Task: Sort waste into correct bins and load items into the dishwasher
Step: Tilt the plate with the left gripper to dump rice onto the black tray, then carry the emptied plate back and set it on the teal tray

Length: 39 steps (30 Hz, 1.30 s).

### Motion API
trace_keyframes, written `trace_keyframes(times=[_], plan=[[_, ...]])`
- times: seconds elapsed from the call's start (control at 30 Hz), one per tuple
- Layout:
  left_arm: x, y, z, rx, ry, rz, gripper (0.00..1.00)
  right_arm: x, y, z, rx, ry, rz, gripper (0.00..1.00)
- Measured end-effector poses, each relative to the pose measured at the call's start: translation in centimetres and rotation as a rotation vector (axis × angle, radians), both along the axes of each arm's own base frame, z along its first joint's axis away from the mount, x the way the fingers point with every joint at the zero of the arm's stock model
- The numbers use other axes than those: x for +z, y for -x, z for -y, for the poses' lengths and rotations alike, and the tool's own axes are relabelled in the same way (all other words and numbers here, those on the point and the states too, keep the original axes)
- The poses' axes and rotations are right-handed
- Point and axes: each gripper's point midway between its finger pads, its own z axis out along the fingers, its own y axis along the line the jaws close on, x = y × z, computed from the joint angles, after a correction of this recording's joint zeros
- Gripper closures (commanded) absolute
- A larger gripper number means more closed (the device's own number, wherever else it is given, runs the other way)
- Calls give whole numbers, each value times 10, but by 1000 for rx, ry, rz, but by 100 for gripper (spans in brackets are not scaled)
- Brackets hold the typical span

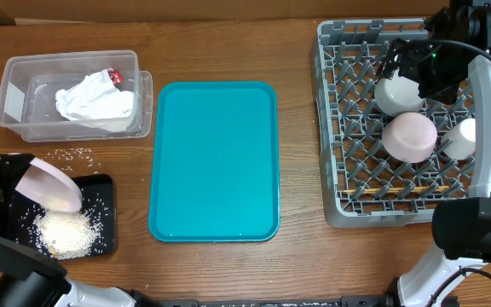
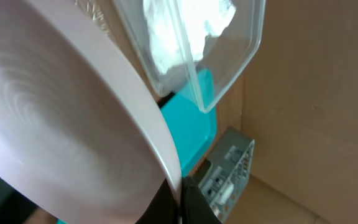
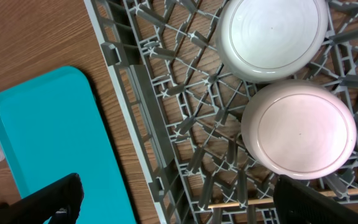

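You look to be on the scraping step: the left gripper (image 2: 180, 198), clamped on the plate (image 1: 49, 184), tilts it over the black tray (image 1: 101, 186) at the tabletop's near-left corner, with rice (image 1: 62, 232) heaped below. Next, the plate probably goes to the dish rack (image 1: 331, 128), where the right gripper (image 3: 185, 208) hangs wide open and empty.

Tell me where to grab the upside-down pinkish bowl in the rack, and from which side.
Probably the raised base ring, from straight above. The pinkish bowl sits mouth-down in the dish rack, so its rim faces down among the pegs. Its rounded wall would likely slip between the fingers.
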Motion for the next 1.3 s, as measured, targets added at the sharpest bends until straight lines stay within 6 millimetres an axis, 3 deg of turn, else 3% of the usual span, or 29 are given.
trace_keyframes(times=[0.2, 0.3, 0.53, 0.67, 0.73, 1.0, 1.07, 1.17, 1.3], plan=[[0, 1, 2, 7, 16, -10, 96, 0, 0, 0, 0, 0, 0, 0], [-4, -1, -9, 23, -28, -13, 96, 0, 0, 0, 0, 0, -1, 1], [4, 4, -1, 16, 28, 18, 96, 0, 0, 0, 0, 0, 0, 0], [1, -1, -12, 15, -33, 37, 96, 0, 0, 0, 0, 0, 0, 0], [0, 7, -2, 18, 22, -9, 96, 0, 0, 0, 0, 0, -1, 0], [-2, 11, 2, 13, 35, -34, 96, 0, 0, 0, 0, 0, -1, 0], [-3, 21, 14, 16, 99, -94, 96, 0, 0, 0, 1, 0, -1, 0], [-9, 20, 5, 14, 40, -103, 96, 0, 0, 0, 0, 1, 0, 0], [-5, 32, 24, -7, 127, -155, 96, 0, 0, 0, 0, 0, 0, 0]])
